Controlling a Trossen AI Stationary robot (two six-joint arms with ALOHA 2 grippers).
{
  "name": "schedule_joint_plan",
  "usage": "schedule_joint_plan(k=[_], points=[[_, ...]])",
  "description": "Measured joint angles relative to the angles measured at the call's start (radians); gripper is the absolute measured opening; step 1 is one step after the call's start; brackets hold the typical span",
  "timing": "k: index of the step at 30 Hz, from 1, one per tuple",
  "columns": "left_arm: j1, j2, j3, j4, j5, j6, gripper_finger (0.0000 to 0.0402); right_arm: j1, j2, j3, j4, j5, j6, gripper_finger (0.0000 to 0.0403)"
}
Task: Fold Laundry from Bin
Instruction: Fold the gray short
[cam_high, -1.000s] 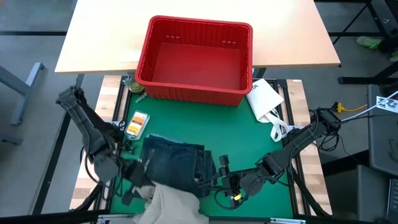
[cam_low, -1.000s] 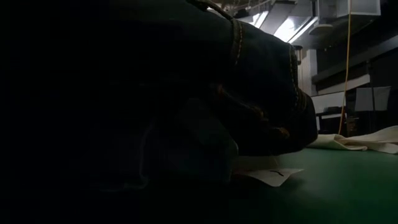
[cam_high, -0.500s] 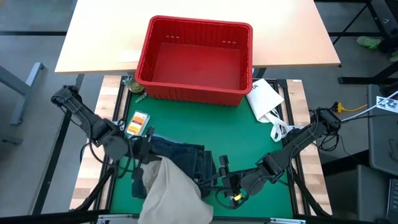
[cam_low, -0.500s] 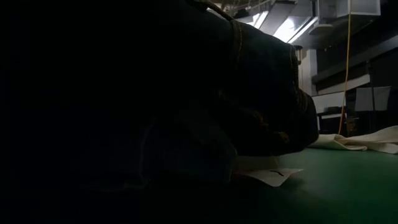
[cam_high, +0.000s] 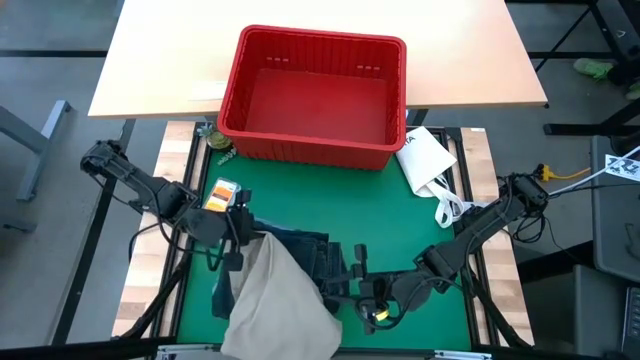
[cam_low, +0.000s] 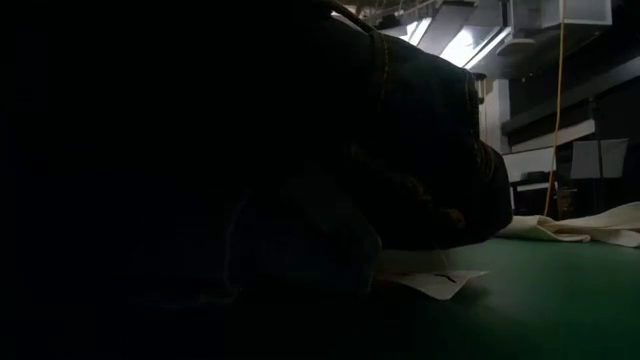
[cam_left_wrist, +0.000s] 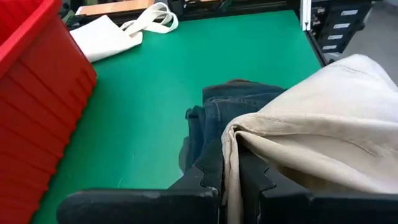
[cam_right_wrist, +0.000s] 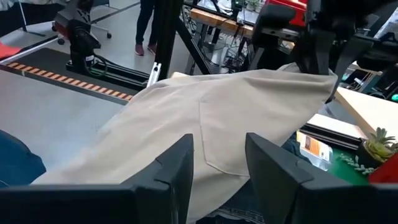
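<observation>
The red bin (cam_high: 315, 95) stands at the far side of the green mat, with no garment showing inside. Folded dark blue jeans (cam_high: 308, 250) lie on the mat's near half and fill most of the low view (cam_low: 420, 130). Tan khaki trousers (cam_high: 275, 300) drape over the jeans' left part and reach the near edge. My left gripper (cam_high: 240, 235) is shut on the trousers at their far end. My right gripper (cam_high: 357, 265) stands open at the jeans' right side, pointing toward the trousers (cam_right_wrist: 217, 112). I cannot tell whether it touches the denim. My left gripper pinches a bunched fold of the tan trousers (cam_left_wrist: 233, 134) between its two fingers, with several layers gathered there. The fingers come slanting down from the table's left. That end is raised above the jeans; the rest slopes down toward the near edge and lies over the denim.
A white bag with handles (cam_high: 428, 165) lies on the mat's far right. A small orange packet (cam_high: 220, 195) lies at the far left, near a little plant (cam_high: 220, 140). The bin sits partly on a wooden tabletop (cam_high: 160, 60). Bare green mat (cam_high: 400, 220) lies between jeans and bin.
My left gripper, still shut on the tan trousers, has gone toward the far edge and a little to the right. It has drawn that end of the trousers up over the jeans' left part. The trousers' near end has stayed at the near edge.
</observation>
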Motion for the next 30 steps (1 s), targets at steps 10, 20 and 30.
schedule_joint_plan(k=[10, 20, 30], points=[[0.034, 0.005, 0.0, 0.048, 0.008, 0.0, 0.0011, 0.0, 0.0, 0.0, 0.047, 0.113, -0.001, 0.0147], [0.061, 0.086, 0.0, 0.008, -0.002, 0.019, 0.0011, -0.042, 0.0, 0.0, 0.186, 0.146, 0.0, 0.0147], [0.12, 0.209, -0.065, -0.017, -0.008, 0.008, 0.0012, -0.047, 0.159, 0.0, 0.173, 0.125, 0.0, 0.0147]])
